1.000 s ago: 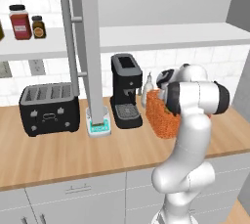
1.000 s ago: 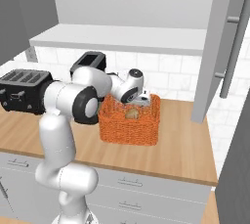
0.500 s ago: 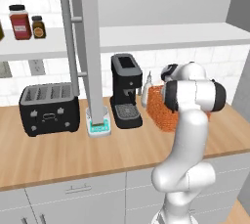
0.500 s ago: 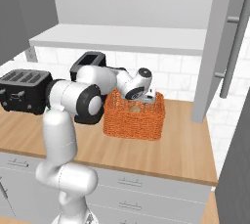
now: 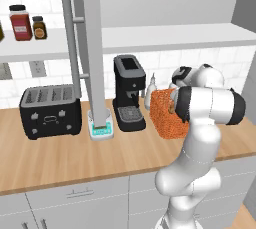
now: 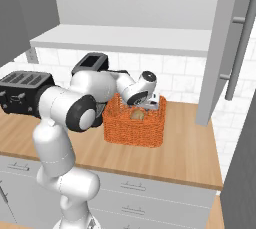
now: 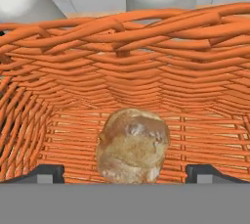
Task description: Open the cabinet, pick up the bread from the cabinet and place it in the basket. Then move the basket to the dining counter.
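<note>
On the wooden tabletop (image 6: 190,153), backed by white tiles (image 6: 172,68) under a white shelf (image 5: 165,37), the basket (image 6: 134,128) holds the bread (image 7: 133,145), the fingers (image 7: 47,171) spread wide and released around it.

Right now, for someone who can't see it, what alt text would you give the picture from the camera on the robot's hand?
A golden-brown bread roll lies on the floor of an orange woven basket, seen close up from just inside it. The two dark tips of the open pincer stand wide apart on either side of the roll, without touching it.
</note>
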{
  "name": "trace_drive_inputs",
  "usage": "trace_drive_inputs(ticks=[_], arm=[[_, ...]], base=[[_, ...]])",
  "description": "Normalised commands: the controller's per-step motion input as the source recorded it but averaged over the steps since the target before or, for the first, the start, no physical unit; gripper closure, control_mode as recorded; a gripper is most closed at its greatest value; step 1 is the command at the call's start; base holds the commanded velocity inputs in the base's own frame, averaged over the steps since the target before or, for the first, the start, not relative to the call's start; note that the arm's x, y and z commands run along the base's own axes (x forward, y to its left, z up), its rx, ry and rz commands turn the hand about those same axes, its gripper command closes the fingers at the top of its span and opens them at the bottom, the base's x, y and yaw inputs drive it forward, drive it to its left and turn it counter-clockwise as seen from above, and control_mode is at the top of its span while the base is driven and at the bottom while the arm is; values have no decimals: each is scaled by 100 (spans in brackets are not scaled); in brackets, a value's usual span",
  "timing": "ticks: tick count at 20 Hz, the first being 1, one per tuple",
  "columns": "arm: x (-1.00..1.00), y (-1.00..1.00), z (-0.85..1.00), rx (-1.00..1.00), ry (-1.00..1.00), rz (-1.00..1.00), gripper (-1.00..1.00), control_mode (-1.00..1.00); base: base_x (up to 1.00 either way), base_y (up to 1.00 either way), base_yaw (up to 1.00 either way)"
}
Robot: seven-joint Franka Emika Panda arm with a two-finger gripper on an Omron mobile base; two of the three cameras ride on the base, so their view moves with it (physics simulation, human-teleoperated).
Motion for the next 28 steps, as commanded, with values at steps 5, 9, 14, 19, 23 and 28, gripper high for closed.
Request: trace_drive_inputs(ticks=[5, 9, 14, 19, 23, 28], arm=[[-88, 27, 41, -1, 0, 0, -100, -100], [-100, 29, 29, -3, 0, 0, -100, -100], [-72, 56, 61, -8, 0, 0, -100, -100], [-35, 37, 76, -15, -1, 4, -100, -100], [-84, 19, 9, -15, 0, 8, -100, -100], [-22, 25, -1, -9, 0, 3, -100, -100]], base=[[0, 0, 0], [0, 0, 0], [0, 0, 0], [0, 0, 0], [0, 0, 0], [0, 0, 0]])
